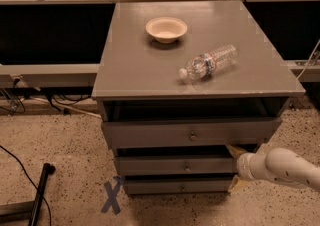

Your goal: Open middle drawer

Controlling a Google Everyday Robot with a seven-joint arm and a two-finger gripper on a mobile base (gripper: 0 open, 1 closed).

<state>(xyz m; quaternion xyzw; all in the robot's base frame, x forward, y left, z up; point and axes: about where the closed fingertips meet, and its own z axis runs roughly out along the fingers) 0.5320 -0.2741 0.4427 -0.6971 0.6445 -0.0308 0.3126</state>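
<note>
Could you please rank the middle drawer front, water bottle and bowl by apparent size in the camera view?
1. middle drawer front
2. water bottle and bowl: too alike to rank, the bowl being farther.
The gripper is at that drawer's right end.

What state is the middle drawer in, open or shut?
Slightly open, it seems: a dark gap shows above the middle drawer front; the gripper sits at its right end.

The white arm (285, 167) reaches in from the lower right of the view, nearly level and pointing left. Its end effector (234, 166) sits low at the tip, its two tan fingers (236, 150) spread wide, one above the other.
</note>
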